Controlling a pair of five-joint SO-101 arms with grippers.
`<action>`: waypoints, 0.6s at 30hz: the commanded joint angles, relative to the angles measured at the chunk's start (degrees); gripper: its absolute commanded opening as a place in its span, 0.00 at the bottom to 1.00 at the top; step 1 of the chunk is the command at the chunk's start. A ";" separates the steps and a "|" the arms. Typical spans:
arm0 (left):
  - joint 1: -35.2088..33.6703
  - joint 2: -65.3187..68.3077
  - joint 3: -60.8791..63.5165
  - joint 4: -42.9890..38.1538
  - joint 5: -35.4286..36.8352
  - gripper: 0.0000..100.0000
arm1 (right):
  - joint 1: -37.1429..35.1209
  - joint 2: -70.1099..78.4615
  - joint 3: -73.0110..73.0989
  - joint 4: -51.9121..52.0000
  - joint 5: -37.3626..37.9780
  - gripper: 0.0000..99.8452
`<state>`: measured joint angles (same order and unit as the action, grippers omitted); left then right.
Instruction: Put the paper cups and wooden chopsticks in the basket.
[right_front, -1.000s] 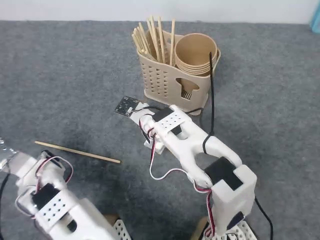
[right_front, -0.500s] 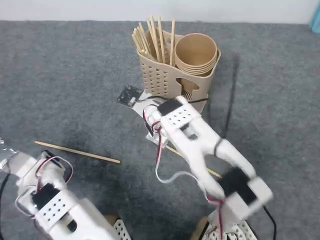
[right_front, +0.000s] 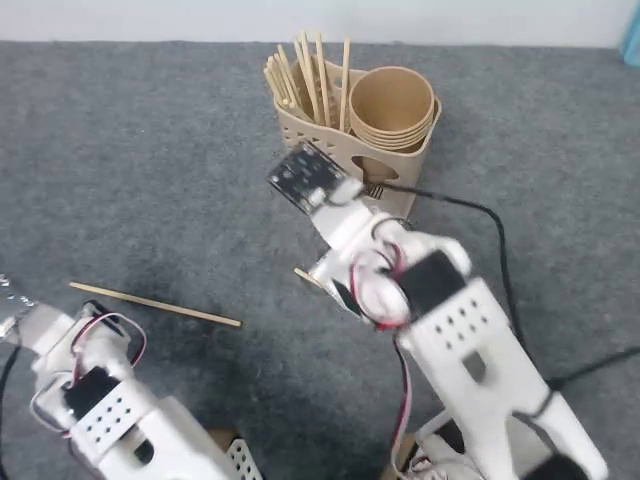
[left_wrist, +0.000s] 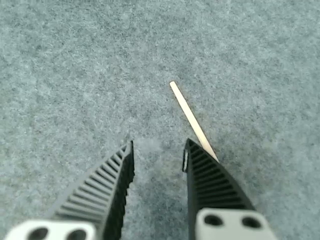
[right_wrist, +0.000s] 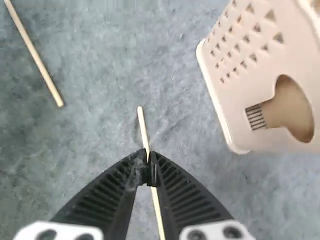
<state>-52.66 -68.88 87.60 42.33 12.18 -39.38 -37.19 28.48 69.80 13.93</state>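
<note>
In the high view we find the right arm (right_front: 440, 310) smeared by blur. It covers most of a chopstick on the table, leaving one tip out, and hides the basket's (right_front: 292, 128) lower front. We cannot count the nested paper cups (right_front: 391, 100). The left arm (right_front: 100, 410) runs off the bottom edge.

In the left wrist view, the loose chopstick (left_wrist: 189, 114) slips behind one of the left fingers (left_wrist: 210, 185).

In the right wrist view, the basket is cut by the top and right edges. A chopstick on the table leaves the bottom edge between the right fingers (right_wrist: 115, 190).
</note>
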 joint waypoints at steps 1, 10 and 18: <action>0.00 -1.14 0.13 -0.53 -0.44 0.16 | 1.36 -8.92 4.31 -9.63 -0.88 0.01; 0.00 -1.23 0.22 -0.70 -0.44 0.16 | 8.57 -12.09 3.08 -36.09 -7.65 0.01; 0.00 -1.23 0.22 -0.70 -0.44 0.16 | 10.59 -0.40 -6.95 -53.32 -9.14 0.01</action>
<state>-52.66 -69.14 88.13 42.33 12.09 -29.36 -41.93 28.84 18.90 4.97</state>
